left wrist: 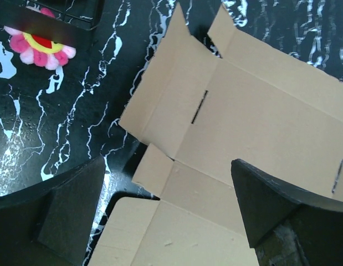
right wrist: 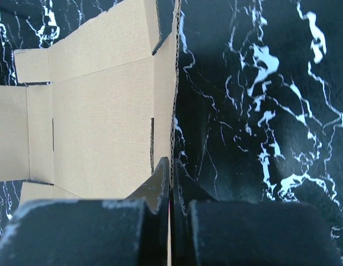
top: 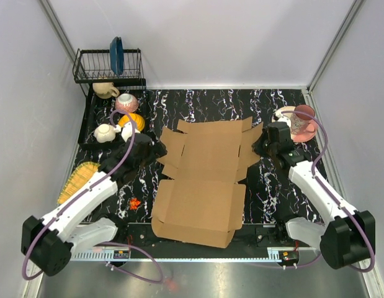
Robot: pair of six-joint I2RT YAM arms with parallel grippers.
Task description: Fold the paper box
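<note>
The paper box (top: 201, 180) is a brown die-cut cardboard sheet lying mostly flat in the middle of the black marbled table, flaps spread. My left gripper (top: 156, 152) hovers open over the sheet's left flaps; the left wrist view shows the cardboard (left wrist: 260, 116) beneath the wide-apart fingers (left wrist: 71, 210), nothing between them. My right gripper (top: 258, 149) is at the sheet's right side. In the right wrist view this gripper (right wrist: 171, 163) is shut on the raised right flap edge of the paper box (right wrist: 99, 111), the corrugated edge pinched between the two fingers.
A black wire dish rack (top: 108, 65) with a blue plate (top: 116, 54) stands at the back left. Cups, a pink bowl (top: 126, 102) and a white bowl (top: 105, 132) crowd the left side. A pink cup on a saucer (top: 301, 121) sits back right. White walls surround the table.
</note>
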